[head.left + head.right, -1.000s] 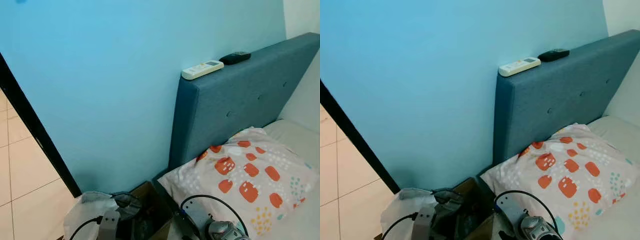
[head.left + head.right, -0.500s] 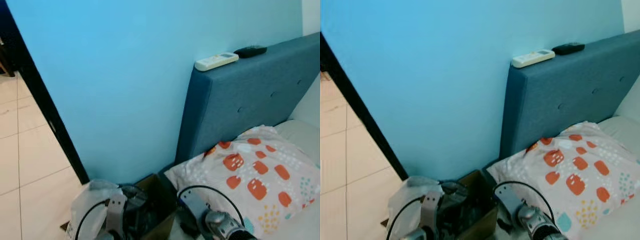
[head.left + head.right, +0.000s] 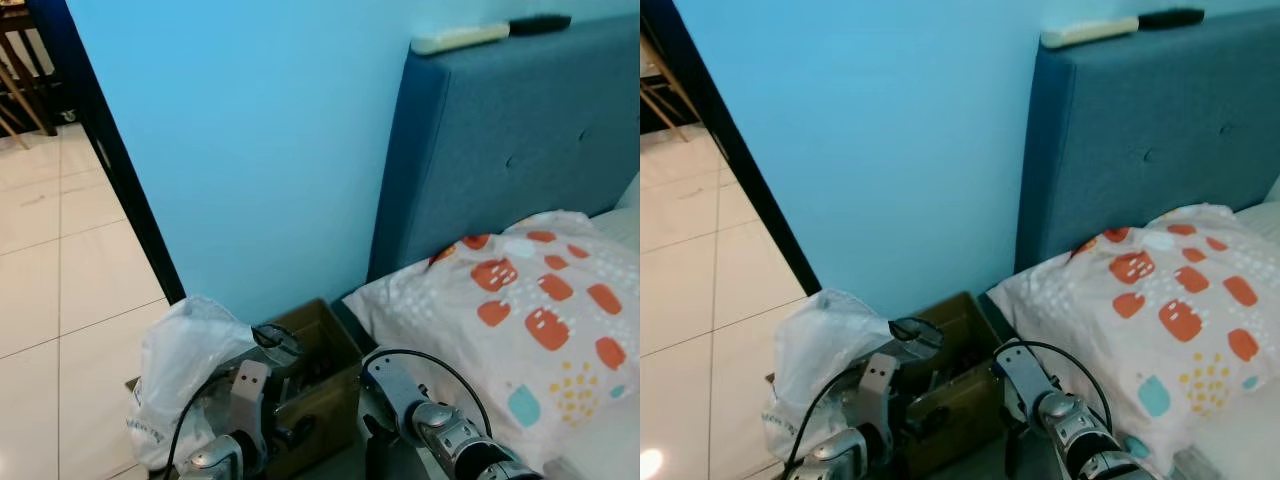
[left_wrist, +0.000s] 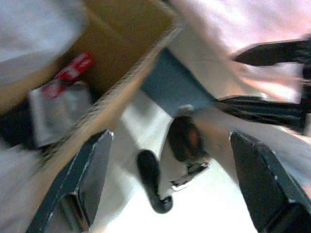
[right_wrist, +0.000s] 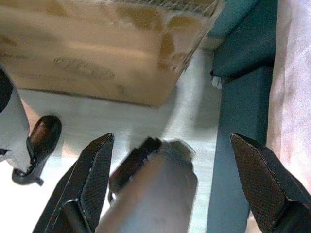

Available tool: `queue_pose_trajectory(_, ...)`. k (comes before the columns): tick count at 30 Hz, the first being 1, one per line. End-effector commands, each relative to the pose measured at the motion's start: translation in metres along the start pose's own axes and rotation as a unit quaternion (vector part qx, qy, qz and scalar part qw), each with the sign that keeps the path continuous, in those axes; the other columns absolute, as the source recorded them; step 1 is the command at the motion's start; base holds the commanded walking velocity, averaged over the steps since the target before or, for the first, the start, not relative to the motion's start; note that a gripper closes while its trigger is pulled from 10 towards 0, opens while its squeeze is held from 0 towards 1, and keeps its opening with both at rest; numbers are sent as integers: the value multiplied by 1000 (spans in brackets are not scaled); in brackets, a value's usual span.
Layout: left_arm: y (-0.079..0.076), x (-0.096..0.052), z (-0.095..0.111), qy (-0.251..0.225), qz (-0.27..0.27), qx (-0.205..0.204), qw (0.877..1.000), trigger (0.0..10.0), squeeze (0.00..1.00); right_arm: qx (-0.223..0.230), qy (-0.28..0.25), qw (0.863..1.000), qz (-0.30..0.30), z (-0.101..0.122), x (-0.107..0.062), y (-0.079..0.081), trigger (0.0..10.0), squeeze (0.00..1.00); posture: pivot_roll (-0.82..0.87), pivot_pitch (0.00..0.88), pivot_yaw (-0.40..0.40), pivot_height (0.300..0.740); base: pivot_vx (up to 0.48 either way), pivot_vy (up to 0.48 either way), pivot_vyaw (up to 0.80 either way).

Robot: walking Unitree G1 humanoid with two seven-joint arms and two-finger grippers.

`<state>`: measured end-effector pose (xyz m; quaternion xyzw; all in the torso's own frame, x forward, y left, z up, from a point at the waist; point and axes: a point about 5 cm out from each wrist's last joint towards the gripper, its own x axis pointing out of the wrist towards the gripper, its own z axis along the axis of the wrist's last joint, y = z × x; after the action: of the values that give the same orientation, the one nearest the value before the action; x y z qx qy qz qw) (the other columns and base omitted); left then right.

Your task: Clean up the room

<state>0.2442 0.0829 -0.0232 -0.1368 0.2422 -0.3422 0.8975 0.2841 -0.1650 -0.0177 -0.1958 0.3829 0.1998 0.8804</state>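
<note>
View has swung left and down since a second ago: box (image 3: 315, 370) at 6 o'clock, bag (image 3: 180, 365) at 7. Left gripper (image 4: 170, 182) and right gripper (image 5: 170, 182) hang spread, empty; tidying not begun.

Clutter at bedside, near left of bed.
1 open brown cardboard box (image 3: 320, 375) on the floor against the bed corner, contents jumbled; 1 crumpled white plastic bag (image 3: 180, 365) touching its left side.

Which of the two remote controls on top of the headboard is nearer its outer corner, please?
The white remote, lying by the headboard's corner next to the blue wall; the black remote sits farther along the top edge.
</note>
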Motion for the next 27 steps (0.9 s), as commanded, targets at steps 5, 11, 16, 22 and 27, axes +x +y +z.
queue_pose_trajectory(5,-14,4,8,-23,-69,8,997,10000,0,1,-2,1000,-16,5,-1,-9,10000,0,-56,163,29,605,0,0,0)
queue_pose_trajectory(11,-28,5,23,-48,-139,23,989,10000,0,16,-15,998,-59,18,-8,-34,10000,0,-48,186,34,605,0,0,0)
queue_pose_trajectory(16,-39,4,38,-69,-183,38,980,10000,0,30,-8,995,-99,22,-16,-59,10000,0,-40,204,38,605,0,0,-753)
queue_pose_trajectory(22,-55,-1,56,-97,-217,52,970,10000,0,29,19,991,-128,13,-26,-81,10000,0,-25,227,43,605,0,0,-756)
queue_pose_trajectory(27,-66,-15,66,-109,-232,51,965,10000,0,34,26,981,-190,9,-44,-115,10000,0,7,260,38,605,0,0,-756)
